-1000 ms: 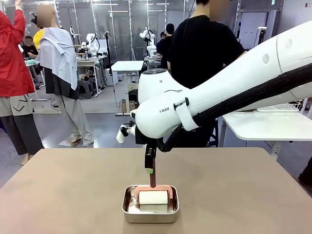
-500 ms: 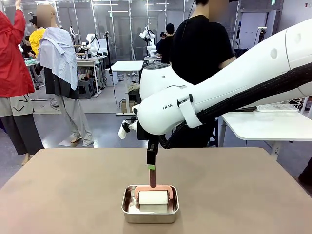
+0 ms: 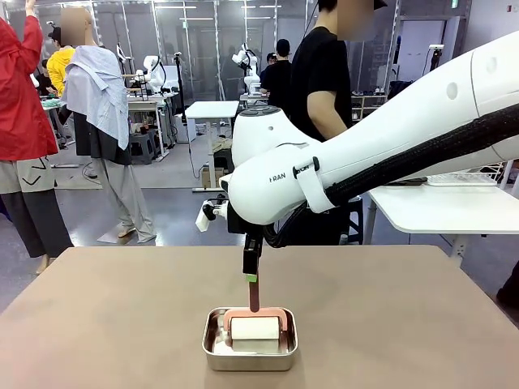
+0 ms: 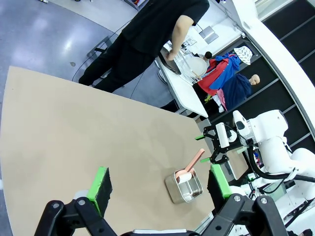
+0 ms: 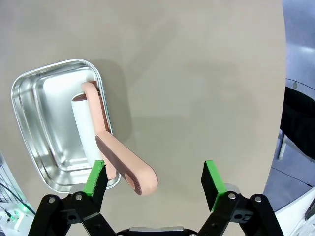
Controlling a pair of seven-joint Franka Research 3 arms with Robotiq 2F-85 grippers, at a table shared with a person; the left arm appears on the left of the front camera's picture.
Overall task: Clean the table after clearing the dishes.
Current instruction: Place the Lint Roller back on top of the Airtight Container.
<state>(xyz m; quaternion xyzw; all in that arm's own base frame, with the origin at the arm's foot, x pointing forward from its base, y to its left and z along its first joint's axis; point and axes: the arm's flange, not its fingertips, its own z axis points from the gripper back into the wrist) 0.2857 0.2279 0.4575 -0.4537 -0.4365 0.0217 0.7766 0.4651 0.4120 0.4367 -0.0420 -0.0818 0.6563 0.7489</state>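
The beige-brown table (image 3: 122, 308) carries a small steel pan (image 3: 212, 347) near its front edge. In the pan lies a white roller (image 3: 255, 331) whose pink handle (image 3: 255, 298) sticks upward. My right gripper (image 3: 252, 274) hangs open just above that handle. In the right wrist view the handle (image 5: 127, 168) rises between the green pads, close to the left pad (image 5: 95, 176) and apart from the other. My left gripper (image 4: 160, 183) is open high above the table (image 4: 74, 128), holding nothing. What looks like a white dish (image 4: 196, 65) stands in a wire rack.
A person in black (image 3: 324, 89) stands at the far side, turned toward a white side table (image 3: 438, 207) with the wire rack (image 4: 189, 64), one hand (image 4: 172, 53) at it. Other people stand at the back left. The tabletop around the pan (image 5: 29, 128) is bare.
My right arm has lifted slightly and shifted a little right, staying over the handle. The person in black has turned sideways toward the side table.
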